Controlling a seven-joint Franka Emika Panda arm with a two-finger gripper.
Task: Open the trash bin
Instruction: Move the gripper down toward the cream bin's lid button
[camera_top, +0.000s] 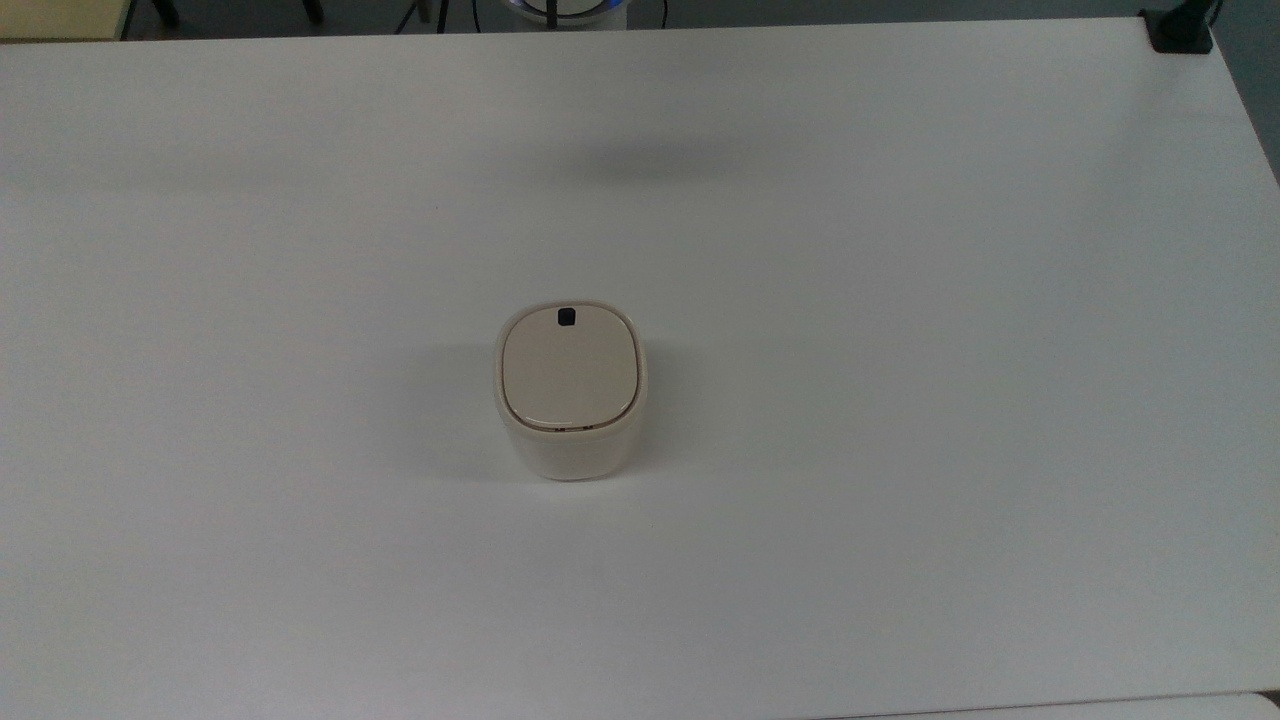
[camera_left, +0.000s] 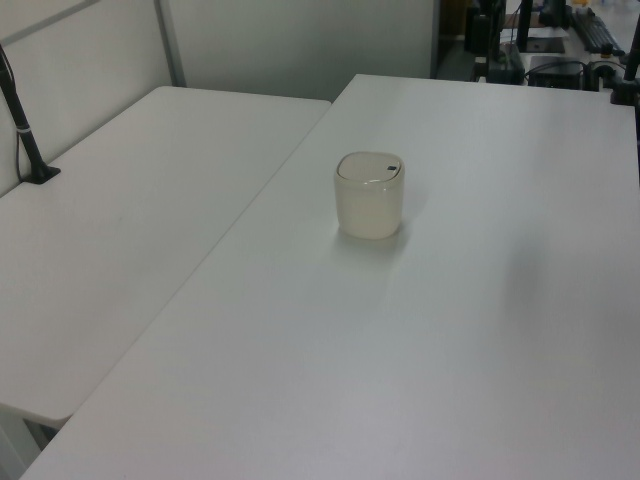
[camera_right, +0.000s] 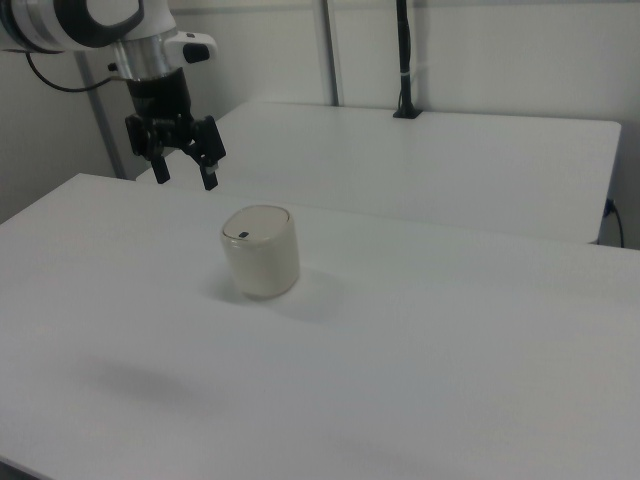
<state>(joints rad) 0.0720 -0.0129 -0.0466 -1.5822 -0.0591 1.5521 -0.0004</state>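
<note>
Trash bin (camera_right: 260, 252) lid closed; tool (camera_right: 185, 176) spread wide, hanging above, toward right view's left.

white table (camera_top: 900, 300), second table (camera_left: 120, 230), black pole (camera_right: 403, 60)

Robot arm (camera_right: 70, 25) cut off at right view's upper-left corner. Black clamp (camera_top: 1180, 28) cropped at top view's upper-right edge. Bin (camera_left: 369, 195) latch too small in left view.

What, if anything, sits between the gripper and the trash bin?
Nothing visible. In the right view the open gripper hangs in free air above the white table, up-left of the cream-white rounded-square plastic trash bin.
</note>
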